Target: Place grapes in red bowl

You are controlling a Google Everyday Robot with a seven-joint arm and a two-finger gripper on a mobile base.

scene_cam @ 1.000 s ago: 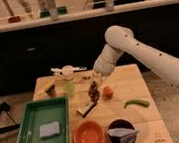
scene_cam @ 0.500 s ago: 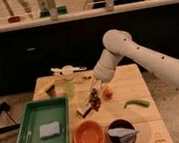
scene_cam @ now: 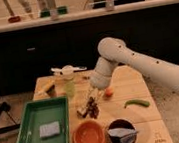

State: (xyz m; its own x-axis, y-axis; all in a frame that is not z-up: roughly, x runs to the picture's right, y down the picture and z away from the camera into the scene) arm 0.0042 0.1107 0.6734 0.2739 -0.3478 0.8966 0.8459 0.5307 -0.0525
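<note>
The grapes (scene_cam: 92,107), a dark reddish-brown bunch, hang in my gripper (scene_cam: 90,104), which is shut on them well above the wooden table (scene_cam: 140,119). The white arm reaches in from the right and bends down over the table's middle. The red bowl (scene_cam: 88,137) stands at the front edge, a little below and left of the grapes, and looks empty. The gripper's fingers are partly hidden by the bunch.
A dark bowl (scene_cam: 121,132) with a grey-blue piece stands right of the red bowl. A green pepper (scene_cam: 137,103) and an orange fruit (scene_cam: 108,92) lie to the right. A green tray (scene_cam: 27,138) holds a sponge (scene_cam: 49,129) at the left. A bottle (scene_cam: 70,86) and a banana (scene_cam: 47,87) stand behind.
The gripper has moved nearly level toward the table's front with the grapes, closer to the red bowl. The other things have not moved.
</note>
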